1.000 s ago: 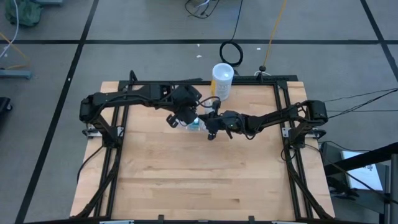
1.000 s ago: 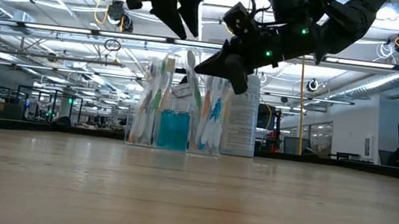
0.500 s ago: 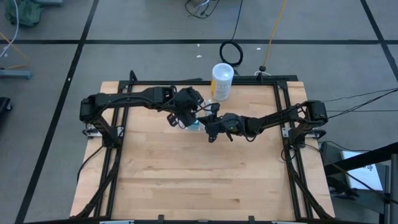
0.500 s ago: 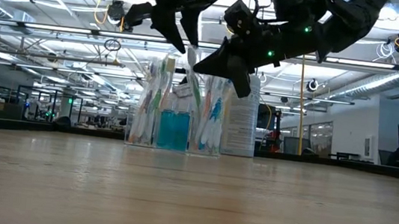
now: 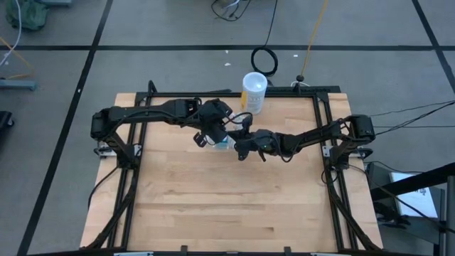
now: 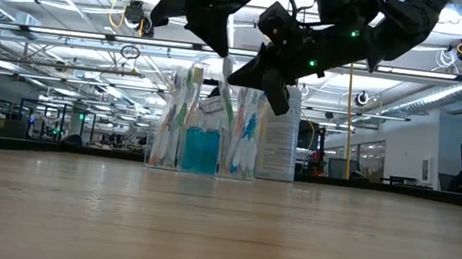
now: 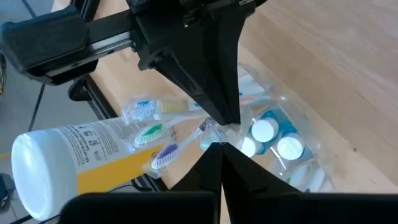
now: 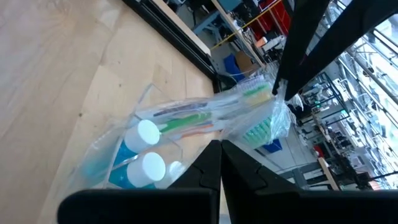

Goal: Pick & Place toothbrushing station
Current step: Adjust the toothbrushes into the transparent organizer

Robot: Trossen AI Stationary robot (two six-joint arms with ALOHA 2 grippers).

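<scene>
The clear plastic holder stands on the table at the far middle. It is full of wrapped toothbrushes standing upright and teal tubes with white caps. My left gripper is right above it, shut on the top of one wrapped toothbrush. My right gripper is shut on the same toothbrush just below my left fingertips, slanting down toward it; it also shows in the high view. In the right wrist view the holder lies ahead of the shut fingers. My left gripper pinches the wrapped head end of a toothbrush between its two fingertips. The fingers come from above, pointing down. The toothbrush stands upright with its lower part in the holder among the others.
A tall white canister with a yellowish label stands just beyond the holder, at the table's far edge; it also shows in the low view. The black frame rail runs along the table's sides. Bare wood lies on the near side.
My left gripper has come down a little onto the holder's top and shut its open fingers on the head of one toothbrush. My right gripper has stayed shut on the same toothbrush. The holder has not moved.
</scene>
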